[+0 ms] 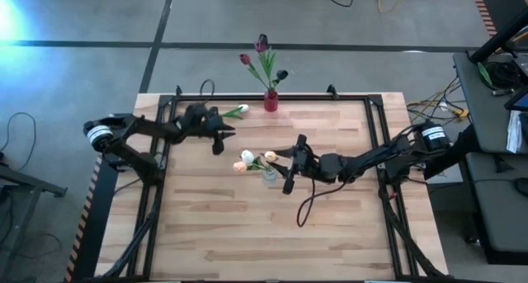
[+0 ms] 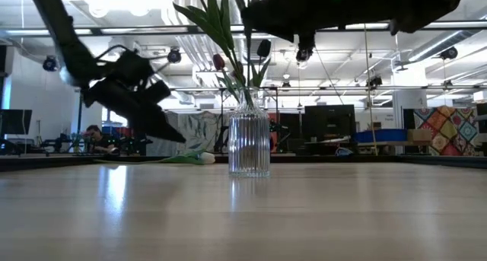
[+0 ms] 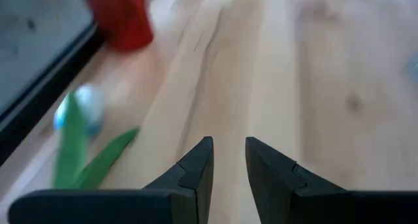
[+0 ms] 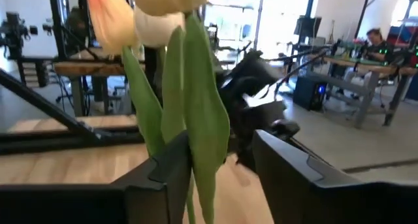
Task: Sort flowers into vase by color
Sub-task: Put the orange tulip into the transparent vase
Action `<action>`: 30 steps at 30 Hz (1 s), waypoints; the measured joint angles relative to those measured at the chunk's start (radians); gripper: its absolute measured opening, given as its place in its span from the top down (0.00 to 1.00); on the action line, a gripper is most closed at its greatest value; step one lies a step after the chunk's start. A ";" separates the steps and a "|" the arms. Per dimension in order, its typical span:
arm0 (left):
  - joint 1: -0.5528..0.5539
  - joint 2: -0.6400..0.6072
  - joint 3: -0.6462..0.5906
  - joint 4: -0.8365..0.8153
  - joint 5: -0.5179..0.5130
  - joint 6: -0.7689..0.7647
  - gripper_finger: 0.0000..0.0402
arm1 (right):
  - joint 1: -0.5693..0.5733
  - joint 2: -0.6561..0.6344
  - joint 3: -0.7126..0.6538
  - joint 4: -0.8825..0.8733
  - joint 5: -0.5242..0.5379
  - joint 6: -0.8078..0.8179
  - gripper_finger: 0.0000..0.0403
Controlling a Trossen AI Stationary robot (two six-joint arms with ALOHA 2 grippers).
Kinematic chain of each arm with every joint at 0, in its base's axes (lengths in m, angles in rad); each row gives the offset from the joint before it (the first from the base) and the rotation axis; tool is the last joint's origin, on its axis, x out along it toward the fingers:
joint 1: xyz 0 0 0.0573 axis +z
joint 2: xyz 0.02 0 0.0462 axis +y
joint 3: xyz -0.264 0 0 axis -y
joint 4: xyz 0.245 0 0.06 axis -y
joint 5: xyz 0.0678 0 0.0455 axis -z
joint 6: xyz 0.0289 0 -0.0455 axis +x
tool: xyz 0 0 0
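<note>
Near edge of the tabletop [image 1: 247,242]: bare wood, nothing lying on it.

Mid-table: clear ribbed vase [image 2: 249,144] stands upright, holding pale tulips [image 1: 247,160], white and peach-orange heads leaning out toward the left arm's side. Right gripper [image 1: 290,169] sits just beside the vase. In its wrist view the fingers [image 4: 163,178] are spread with a green leaf between them, touching one finger; the other stands off it. Not a firm pinch; reads as a release in progress.

Further back: left gripper [image 1: 219,138] hangs above the wood, near the rear rail. Its fingers [image 3: 199,165] show a narrow gap and hold nothing. A lone white tulip [image 1: 234,112] lies flat on the tabletop just beyond it, head toward the red vase.

Far edge: small red vase [image 1: 271,101] at the rear rail, dark maroon tulips [image 1: 262,58] standing in it.

Step in hand, as I judge it: a pale flower just seated in the clear vase, right arm letting go. Only the white tulip is left loose in view, so sorting is nearly done.

Next move calls for the right fingers to clear the leaf without dragging the stems or tipping the vase, then for the left to drop onto the thin stem.
</note>
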 joint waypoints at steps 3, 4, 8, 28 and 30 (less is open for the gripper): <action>0.051 0.000 0.116 -0.259 -0.018 0.068 0.81 | 0.000 -0.033 0.000 -0.064 0.000 0.015 0.58; 0.062 0.000 0.154 -0.335 -0.038 0.086 0.81 | 0.000 -0.045 0.000 -0.087 0.001 0.016 0.56; 0.092 0.002 0.273 -0.537 -0.160 0.147 0.81 | 0.000 -0.079 0.000 -0.147 0.000 0.016 0.53; 0.121 0.349 0.620 -0.837 -0.403 0.231 0.61 | 0.044 -0.099 -0.001 -0.183 -0.010 -0.014 0.52; 0.121 0.359 0.630 -0.851 -0.397 0.232 0.61 | 0.044 -0.099 -0.001 -0.183 -0.011 -0.020 0.52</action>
